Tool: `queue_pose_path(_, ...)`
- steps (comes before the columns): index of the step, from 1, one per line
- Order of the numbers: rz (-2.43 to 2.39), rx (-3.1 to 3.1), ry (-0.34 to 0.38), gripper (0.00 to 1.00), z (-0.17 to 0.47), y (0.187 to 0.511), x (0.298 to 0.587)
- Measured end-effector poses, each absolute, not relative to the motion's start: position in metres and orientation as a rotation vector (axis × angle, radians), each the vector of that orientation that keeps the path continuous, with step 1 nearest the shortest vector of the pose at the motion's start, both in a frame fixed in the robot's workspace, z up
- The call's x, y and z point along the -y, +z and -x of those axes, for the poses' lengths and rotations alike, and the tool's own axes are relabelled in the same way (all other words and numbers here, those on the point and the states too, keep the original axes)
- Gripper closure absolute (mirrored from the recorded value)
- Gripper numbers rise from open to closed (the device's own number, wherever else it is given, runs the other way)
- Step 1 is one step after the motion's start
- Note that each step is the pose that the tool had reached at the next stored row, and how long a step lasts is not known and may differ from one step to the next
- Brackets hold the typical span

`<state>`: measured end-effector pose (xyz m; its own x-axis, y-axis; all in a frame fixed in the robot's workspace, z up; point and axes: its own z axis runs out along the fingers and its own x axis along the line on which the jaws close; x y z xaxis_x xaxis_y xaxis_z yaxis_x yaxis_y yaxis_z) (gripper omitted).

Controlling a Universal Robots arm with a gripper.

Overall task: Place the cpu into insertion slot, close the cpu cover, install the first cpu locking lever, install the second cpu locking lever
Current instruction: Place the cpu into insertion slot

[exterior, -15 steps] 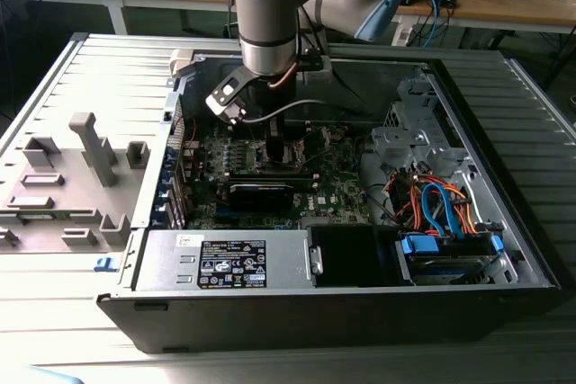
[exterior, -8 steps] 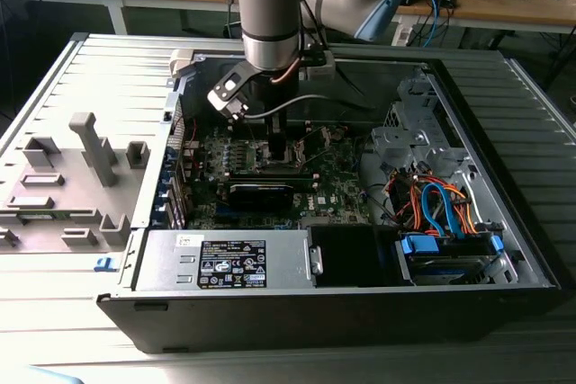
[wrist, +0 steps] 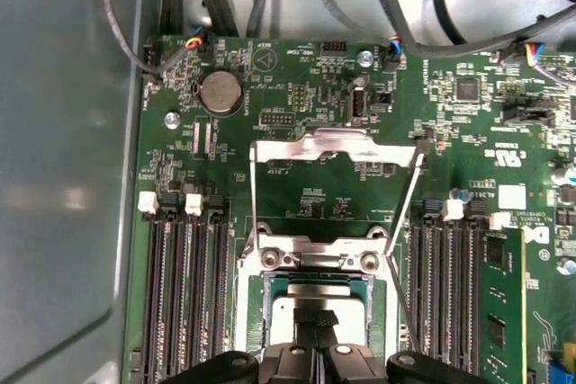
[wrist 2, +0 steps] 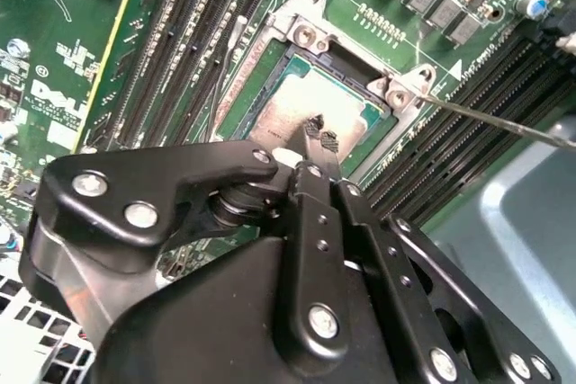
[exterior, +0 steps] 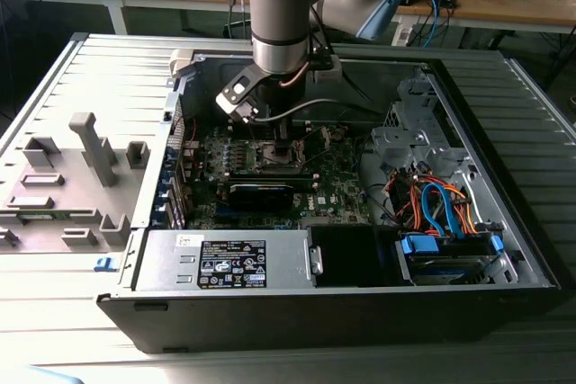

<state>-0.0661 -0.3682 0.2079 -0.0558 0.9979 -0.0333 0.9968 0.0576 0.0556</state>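
While the open computer case (exterior: 360,321) lies on the ribbed grey table (exterior: 54,312), the arm (exterior: 283,6) reaches down from the upper centre of the exterior view to the green circuit board (exterior: 342,191) inside the case, in the middle of the frame. In the first wrist view the cpu cover (wrist: 335,143) stands swung open, tilted back off the insertion slot (wrist 2: 292,20). The two thin locking levers (wrist: 256,195) are raised on either side of it. The cpu (wrist: 315,299) lies flat in the insertion slot, its pale metal face up and uncovered. The gripper (wrist 2: 319,134) hangs directly over the cpu, and its fingers (wrist 2: 310,128) are drawn together with nothing between them. Whether their tips touch the cpu face cannot be told.
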Motion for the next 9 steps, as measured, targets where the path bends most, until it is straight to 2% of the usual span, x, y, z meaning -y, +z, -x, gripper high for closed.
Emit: queue_pose_path(9,-2.091,-2.263,0.024,0.89,0.0659,0.2055,0.3681)
